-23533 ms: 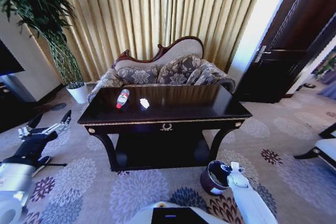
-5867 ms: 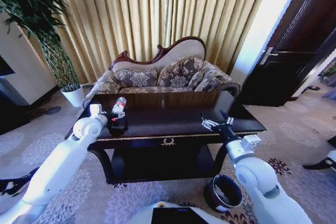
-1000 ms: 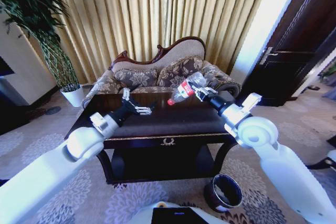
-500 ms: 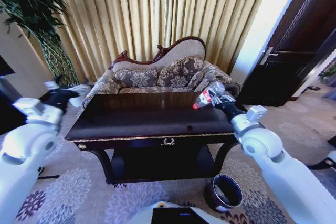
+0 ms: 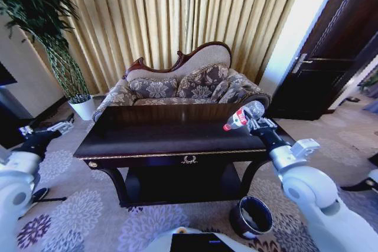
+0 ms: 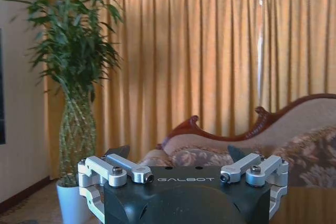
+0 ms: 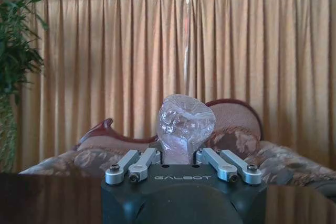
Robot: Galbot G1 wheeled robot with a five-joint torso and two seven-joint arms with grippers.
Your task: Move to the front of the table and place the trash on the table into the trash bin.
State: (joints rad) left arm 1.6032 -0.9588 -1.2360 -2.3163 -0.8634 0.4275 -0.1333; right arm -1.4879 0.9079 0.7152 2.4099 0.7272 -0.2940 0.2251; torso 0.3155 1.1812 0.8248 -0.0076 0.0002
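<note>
While the right gripper [image 5: 255, 120] hung over the right end of the table [image 5: 177, 140], its fingers were closed tight on the bottle [image 5: 241, 115]. It held the bottle by its base end. The bottle's long side ran down and to the left from the gripper, with the red label and the cap end farthest from the fingers. In the right wrist view the clear, crinkled bottle [image 7: 185, 125] stuck straight out between the two fingers, so the hold looked firm.

The trash bin [image 5: 253, 216] sat on the carpet, down low and nearer to the robot than the gripper. It stood just past the table's right front leg. So the bin lay below and on the near side of the gripper, and a little to its left. The right arm was by far the closer arm to it. I think the bottle had to come back toward the robot and down, past the table edge, before it could be let go.

The left gripper [image 5: 46, 129] was far off to the left, out over the carpet near the plant pot [image 5: 86, 107]. Its fingers stood open and held nothing.

The bin's inside was dark, so I could not tell what was in it. No paper or wrapper could be made out on the shiny table top.
</note>
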